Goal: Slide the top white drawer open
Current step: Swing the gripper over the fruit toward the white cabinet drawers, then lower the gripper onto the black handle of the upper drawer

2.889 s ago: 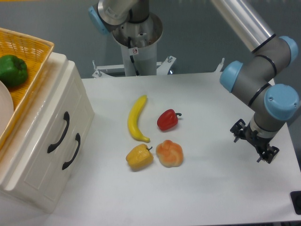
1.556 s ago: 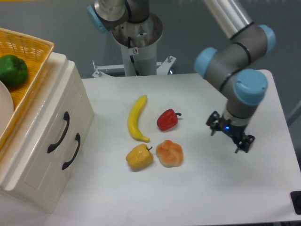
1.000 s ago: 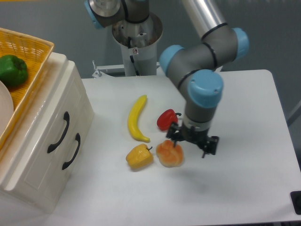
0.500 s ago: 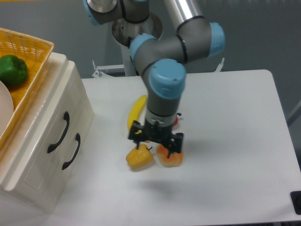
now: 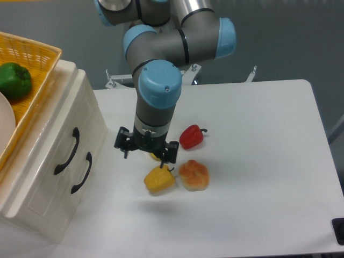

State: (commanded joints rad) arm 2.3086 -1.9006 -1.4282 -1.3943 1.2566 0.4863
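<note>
The top white drawer is the upper of two glossy cream fronts on the cabinet at the left, and it sits flush and closed. Its curved black handle is above and left of the lower drawer's handle. My gripper hangs over the table right of the cabinet, roughly a hand's width from the handles and touching neither. It points downward, its fingers spread open and empty. It covers most of a yellow banana.
A yellow pepper, an orange-brown bread roll and a red pepper lie just right of and below the gripper. A yellow basket on the cabinet top holds a green pepper and a white plate.
The arm has swept from the table's right edge leftward across the table, passing over the peppers, and now hangs over the banana close to the cabinet. The drawers have not moved.
</note>
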